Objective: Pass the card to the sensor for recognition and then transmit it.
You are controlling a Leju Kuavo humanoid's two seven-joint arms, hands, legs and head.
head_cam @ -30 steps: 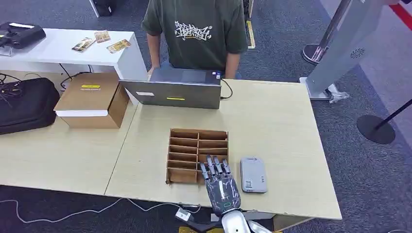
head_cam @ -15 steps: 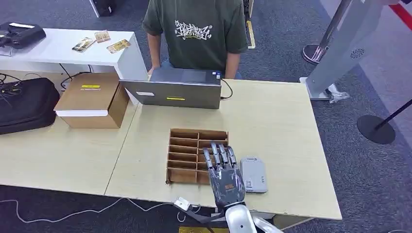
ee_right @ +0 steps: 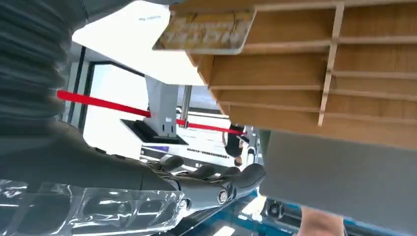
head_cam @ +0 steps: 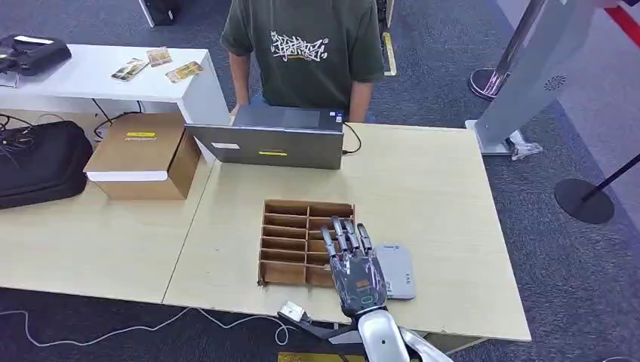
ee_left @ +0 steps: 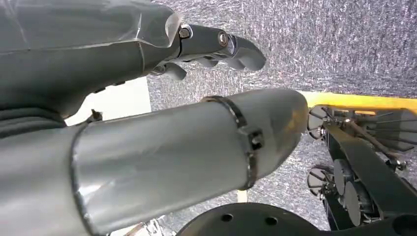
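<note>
- Right hand (head_cam: 355, 268) hovers low over the near right corner of the wooden divider box (head_cam: 283, 226); its fingers (head_cam: 343, 232) lie straight and slightly apart, pointing away from the robot over the box's right column
- Card (ee_right: 206, 32) shows in the right wrist view as a yellowish patterned rectangle against the box's compartments, apart from the dark fingers (ee_right: 211, 179); whether the hand pinches it or it rests in a slot I cannot tell
- Grey sensor (head_cam: 400, 271) lies flat on the light wood table (head_cam: 423, 181), just beside the box and partly under the hand's outer edge
- Left hand (ee_left: 216, 46) hangs over grey carpet; its fingers are extended with nothing in them
- Beyond the box stands a grey laptop (head_cam: 272, 143); a person (head_cam: 306, 49) in a dark green shirt stands behind it
- Off to the left sit a cardboard carton (head_cam: 143, 154) and a black bag (head_cam: 38, 162)
</note>
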